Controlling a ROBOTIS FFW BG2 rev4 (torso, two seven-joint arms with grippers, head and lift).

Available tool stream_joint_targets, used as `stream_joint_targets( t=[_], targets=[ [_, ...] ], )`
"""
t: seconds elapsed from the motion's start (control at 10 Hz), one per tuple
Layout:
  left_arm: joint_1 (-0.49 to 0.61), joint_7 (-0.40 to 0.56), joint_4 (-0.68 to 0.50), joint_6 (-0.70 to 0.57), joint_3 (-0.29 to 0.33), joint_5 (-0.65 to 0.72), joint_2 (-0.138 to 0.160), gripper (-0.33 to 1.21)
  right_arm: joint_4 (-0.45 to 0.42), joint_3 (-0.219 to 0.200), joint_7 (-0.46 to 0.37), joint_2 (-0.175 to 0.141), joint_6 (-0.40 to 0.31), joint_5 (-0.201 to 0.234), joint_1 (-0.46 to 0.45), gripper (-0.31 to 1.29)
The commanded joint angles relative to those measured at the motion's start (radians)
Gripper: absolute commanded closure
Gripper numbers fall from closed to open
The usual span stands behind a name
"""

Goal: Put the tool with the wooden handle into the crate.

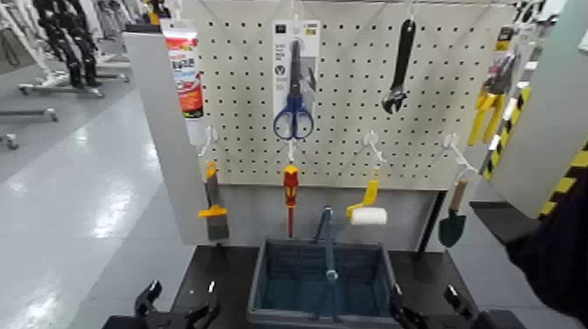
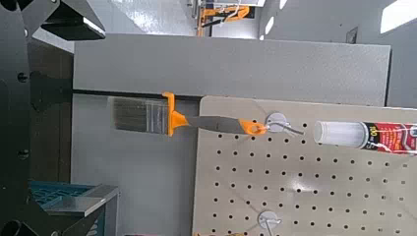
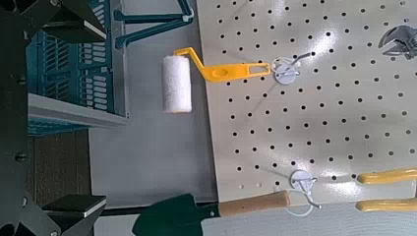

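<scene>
The tool with the wooden handle (image 1: 453, 215) hangs from a hook at the lower right of the white pegboard (image 1: 350, 96), green blade pointing down. It also shows in the right wrist view as the trowel (image 3: 221, 208), still on its hook. The blue-grey crate (image 1: 262, 289) stands on the dark table below the board, its hoop handle upright. My right gripper (image 1: 427, 308) sits low by the crate's right corner, open and holding nothing, well below the trowel. My left gripper (image 1: 178, 308) waits open at the crate's left.
Also on the board hang a paintbrush (image 1: 213, 210), a red-and-yellow screwdriver (image 1: 290, 194), a yellow-handled paint roller (image 1: 367, 210), blue scissors (image 1: 294, 114), a wrench (image 1: 399, 70) and a sealant tube (image 1: 185, 74). A dark shape (image 1: 551, 254) stands close at the right.
</scene>
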Motion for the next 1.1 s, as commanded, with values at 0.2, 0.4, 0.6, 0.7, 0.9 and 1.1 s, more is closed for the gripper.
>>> stream_joint_targets(
  t=[0.2,0.4,0.6,0.7,0.9,1.1],
  targets=[
    [0.002,0.000,0.003,-0.005,0.003,0.005,0.000,0.11,-0.001,0.000,-0.002,0.000,0.002,0.001,0.000,0.14],
    [0.003,-0.001,0.003,-0.007,0.003,0.008,0.000,0.11,-0.004,-0.001,-0.001,0.000,0.008,0.000,0.000,0.14],
    [0.003,-0.005,0.003,-0.005,0.004,0.009,0.000,0.11,-0.026,-0.052,0.062,0.006,0.051,0.006,-0.003,0.14],
    [0.003,-0.006,0.003,-0.005,0.004,0.012,0.000,0.11,-0.039,-0.095,0.114,0.012,0.071,0.018,-0.009,0.14],
    [0.003,-0.006,0.003,-0.004,0.004,0.014,0.000,0.11,-0.079,-0.178,0.208,0.010,0.124,0.039,-0.023,0.14],
    [0.002,-0.009,0.003,-0.004,0.004,0.015,0.001,0.11,-0.115,-0.253,0.329,0.006,0.201,0.055,-0.047,0.14]
  ],
)
